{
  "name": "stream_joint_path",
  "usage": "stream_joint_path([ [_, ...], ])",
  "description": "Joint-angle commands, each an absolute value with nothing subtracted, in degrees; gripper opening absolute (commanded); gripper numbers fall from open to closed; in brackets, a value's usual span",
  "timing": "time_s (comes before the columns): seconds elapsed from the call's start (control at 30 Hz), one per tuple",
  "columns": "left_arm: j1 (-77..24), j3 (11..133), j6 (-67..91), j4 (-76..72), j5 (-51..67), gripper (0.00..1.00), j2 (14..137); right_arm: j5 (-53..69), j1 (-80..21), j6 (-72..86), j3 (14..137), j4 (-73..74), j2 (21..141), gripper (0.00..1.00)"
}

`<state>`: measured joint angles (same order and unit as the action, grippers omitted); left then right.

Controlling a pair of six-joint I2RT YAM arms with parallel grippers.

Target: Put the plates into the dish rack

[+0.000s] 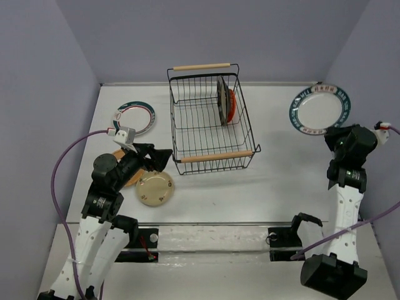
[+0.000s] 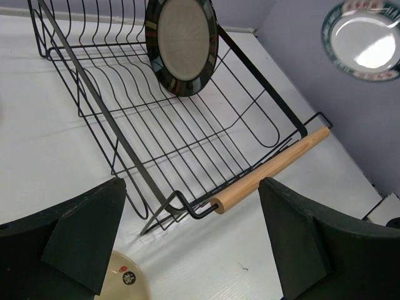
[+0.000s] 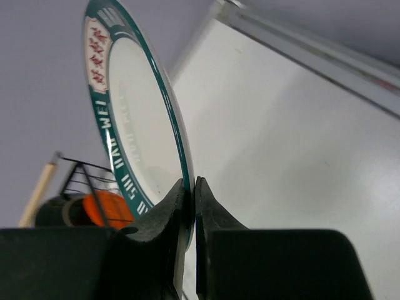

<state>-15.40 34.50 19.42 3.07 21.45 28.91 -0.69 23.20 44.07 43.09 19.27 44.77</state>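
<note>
The black wire dish rack (image 1: 206, 122) stands at the table's centre, with the black-rimmed plate (image 1: 221, 99) and the orange plate (image 1: 232, 105) upright in its right side. My right gripper (image 1: 330, 130) is shut on the rim of a white teal-rimmed plate (image 1: 320, 108) and holds it up, right of the rack; the pinch shows in the right wrist view (image 3: 190, 187). My left gripper (image 1: 161, 159) is open and empty, above the tan-brown plate (image 1: 132, 180) and beside the cream plate (image 1: 155, 189). A second teal-rimmed plate (image 1: 134, 119) lies left of the rack.
The left wrist view shows the rack's near wooden handle (image 2: 269, 169) just ahead of the open fingers (image 2: 87, 231), with the black-rimmed plate (image 2: 181, 44) behind. Purple walls enclose the table on three sides.
</note>
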Motion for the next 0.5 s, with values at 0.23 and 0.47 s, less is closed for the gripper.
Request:
stream_joint_path([
  [0.23, -15.5, 36.8, 18.8, 1.3, 22.3, 0.98, 29.6, -13.9, -9.9, 28.7, 78.4, 18.4, 63.9, 0.07],
  [0.47, -15.2, 36.8, 18.7, 1.7, 21.5, 0.98, 29.4, -43.0, -35.8, 13.2, 105.1, 23.3, 89.3, 0.07],
])
